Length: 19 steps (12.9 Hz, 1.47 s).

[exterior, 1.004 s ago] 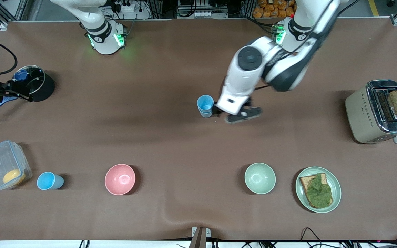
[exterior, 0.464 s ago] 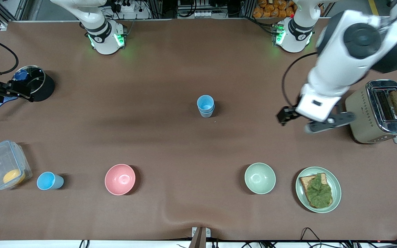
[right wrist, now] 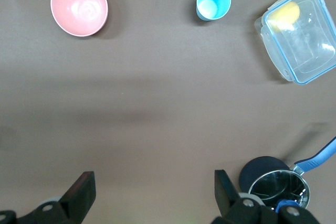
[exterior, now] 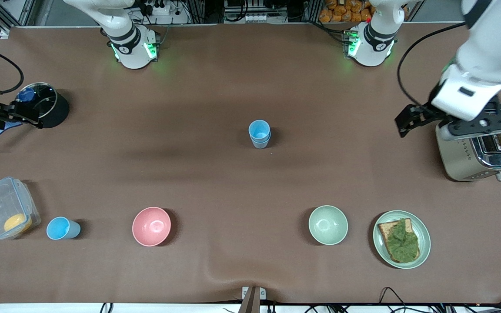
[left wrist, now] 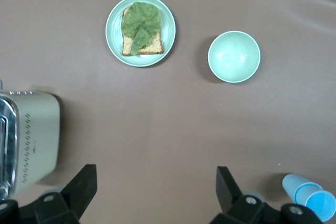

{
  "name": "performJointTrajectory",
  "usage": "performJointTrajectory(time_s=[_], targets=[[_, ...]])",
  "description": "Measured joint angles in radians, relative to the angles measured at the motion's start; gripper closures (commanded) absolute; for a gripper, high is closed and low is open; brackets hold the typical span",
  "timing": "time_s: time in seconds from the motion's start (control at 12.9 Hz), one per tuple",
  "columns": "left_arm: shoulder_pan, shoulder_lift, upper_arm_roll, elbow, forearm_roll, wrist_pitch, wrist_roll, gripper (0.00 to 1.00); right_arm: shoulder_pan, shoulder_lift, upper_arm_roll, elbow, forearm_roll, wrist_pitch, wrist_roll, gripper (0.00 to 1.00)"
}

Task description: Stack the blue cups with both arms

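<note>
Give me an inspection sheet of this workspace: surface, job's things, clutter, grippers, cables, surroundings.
Surface: brown mat, a ripple at the edge nearest the front camera.
Job's things: stacked cups mid-table, two nested; single cup upright between the box and the pink bowl.
Clutter: green bowl; plate with leaf-topped toast; toaster; black pot with glass lid at the right arm's end.
Grippers: left gripper open, empty, over the toaster; right gripper open, empty, by the pot.
Cables: black cable looping from the left arm; leads at the table's near edge.
Surroundings: frame rails and power strips along the bases' edge.
</note>
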Motion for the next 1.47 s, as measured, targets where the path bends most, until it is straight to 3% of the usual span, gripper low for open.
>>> performJointTrajectory(time_s=[0.23, 0.46, 0.62, 0.93, 1.47], targets=[[-0.037, -0.013, 0.102, 0.000, -0.041, -0.036, 0.077, 0.00, 0.000, 0.000, 0.002, 0.000, 0.000, -0.001, 0.015, 0.00], [-0.246, -0.026, 0.344, -0.006, -0.069, -0.050, 0.144, 0.00, 0.003, 0.000, 0.005, 0.000, 0.000, -0.001, 0.025, 0.00], [-0.312, -0.042, 0.420, -0.014, -0.078, -0.053, 0.163, 0.00, 0.003, 0.000, 0.006, 0.000, 0.000, -0.001, 0.030, 0.00], [-0.326, -0.054, 0.464, -0.024, -0.081, -0.054, 0.235, 0.00, 0.003, 0.000, 0.006, 0.000, 0.000, -0.001, 0.032, 0.00], [-0.343, -0.055, 0.477, -0.026, -0.082, -0.054, 0.241, 0.00, 0.003, 0.000, 0.006, 0.000, 0.000, -0.001, 0.033, 0.00]])
